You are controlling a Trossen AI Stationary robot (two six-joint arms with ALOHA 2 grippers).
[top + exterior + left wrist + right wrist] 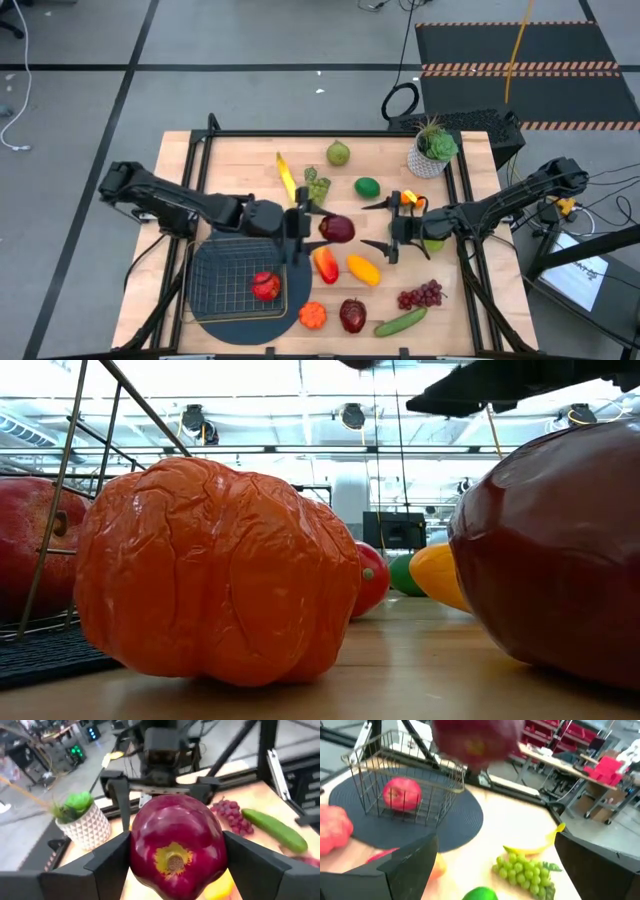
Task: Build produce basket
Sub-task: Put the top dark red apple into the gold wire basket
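Left end effector [312, 226] clenched on a dark red apple [337, 229], held above the bench [240, 160] just beside the basket [236, 277], which sits on a round dark mat [245, 318] and contains one red apple [266, 286]. Right end effector [388, 227], fingers spread wide and empty, faces it close by. Remaining produce lies around both: red pepper [325, 264], yellow mango [363, 269], grapes [421, 294], cucumber [400, 321]. Risk: the round, glossy apple could slip from the fingers, or strike the basket rim if carried low.

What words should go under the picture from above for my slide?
Left gripper holds a dark red apple beside the basket, right gripper open opposite.
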